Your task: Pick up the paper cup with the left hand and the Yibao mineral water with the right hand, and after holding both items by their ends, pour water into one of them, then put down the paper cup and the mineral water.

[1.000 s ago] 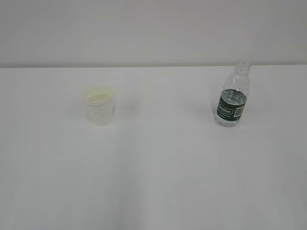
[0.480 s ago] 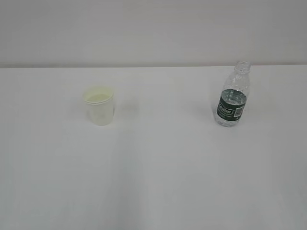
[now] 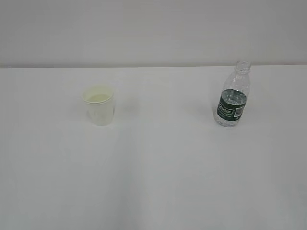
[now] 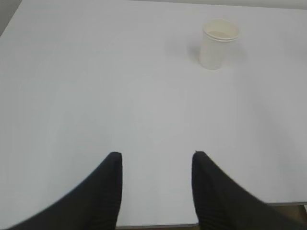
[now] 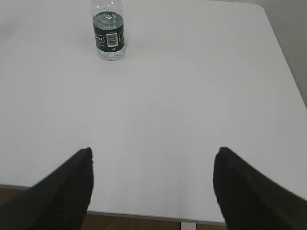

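A small white paper cup stands upright on the left of the white table; the left wrist view shows the paper cup far ahead and to the right. The Yibao mineral water, a clear capless bottle with a dark green label, stands upright on the right; in the right wrist view the bottle is far ahead at upper left. My left gripper hangs open over the table's near edge with nothing between its fingers. My right gripper is open wider, also empty. Neither arm shows in the exterior view.
The table's near edge runs just below both grippers, with brown floor beyond it. The right edge of the table shows in the right wrist view. A pale wall rises behind the table.
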Controlling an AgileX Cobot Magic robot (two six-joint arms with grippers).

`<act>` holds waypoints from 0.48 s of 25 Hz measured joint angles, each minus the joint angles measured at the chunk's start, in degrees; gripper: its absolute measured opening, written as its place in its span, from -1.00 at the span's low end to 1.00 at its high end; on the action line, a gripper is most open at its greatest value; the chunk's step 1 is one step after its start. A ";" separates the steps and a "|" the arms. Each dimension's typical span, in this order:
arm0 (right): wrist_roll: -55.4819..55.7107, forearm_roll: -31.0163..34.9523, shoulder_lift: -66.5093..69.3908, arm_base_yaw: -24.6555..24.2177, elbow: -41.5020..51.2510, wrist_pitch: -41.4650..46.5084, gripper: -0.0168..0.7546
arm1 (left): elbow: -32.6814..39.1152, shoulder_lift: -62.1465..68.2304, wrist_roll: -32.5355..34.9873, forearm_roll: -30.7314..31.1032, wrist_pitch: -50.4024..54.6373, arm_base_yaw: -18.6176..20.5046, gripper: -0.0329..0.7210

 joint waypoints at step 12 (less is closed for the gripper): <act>0.00 0.00 0.00 0.00 0.00 -0.09 0.57 | 0.00 0.00 0.04 0.00 0.00 0.00 -0.03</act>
